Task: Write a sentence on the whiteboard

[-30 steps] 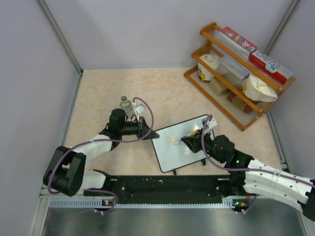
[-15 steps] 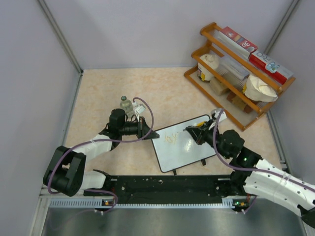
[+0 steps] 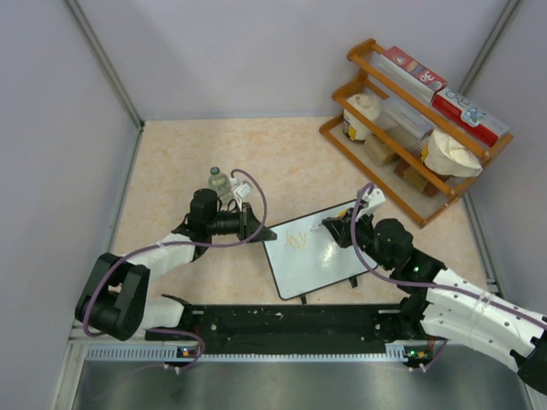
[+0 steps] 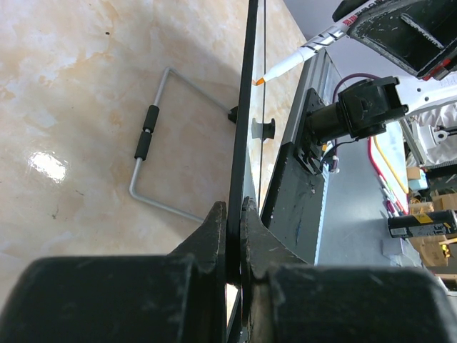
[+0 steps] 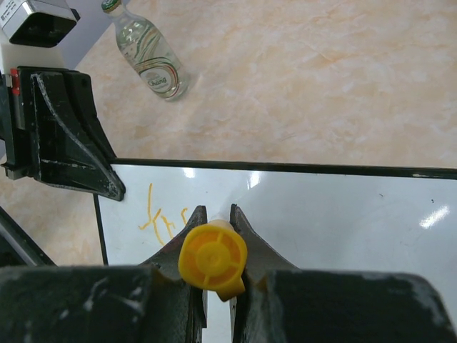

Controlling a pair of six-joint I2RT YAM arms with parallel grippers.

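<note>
The whiteboard [image 3: 318,263] lies tilted on the table, and my left gripper [image 3: 261,232] is shut on its left edge. In the left wrist view the board's black frame [image 4: 247,107] runs edge-on between my left gripper's [image 4: 233,214] jaws. My right gripper [image 3: 339,229] is shut on an orange-tipped marker [image 3: 325,226] over the board's upper middle. From the right wrist, the marker's yellow end [image 5: 213,259] fills my right gripper [image 5: 214,212], above the whiteboard [image 5: 335,207]. A few orange strokes of the sentence [image 5: 161,218] sit at the board's upper left, and the same sentence [image 3: 297,243] shows from above.
A small clear bottle [image 3: 220,181] stands just behind the left gripper. A wooden rack [image 3: 414,111] with boxes and bags fills the back right corner. The board's wire stand [image 4: 153,143] rests on the table. A black rail [image 3: 291,320] runs along the near edge.
The right gripper with the marker has shifted up and to the right over the board, uncovering orange strokes at its upper left. The left arm has held still.
</note>
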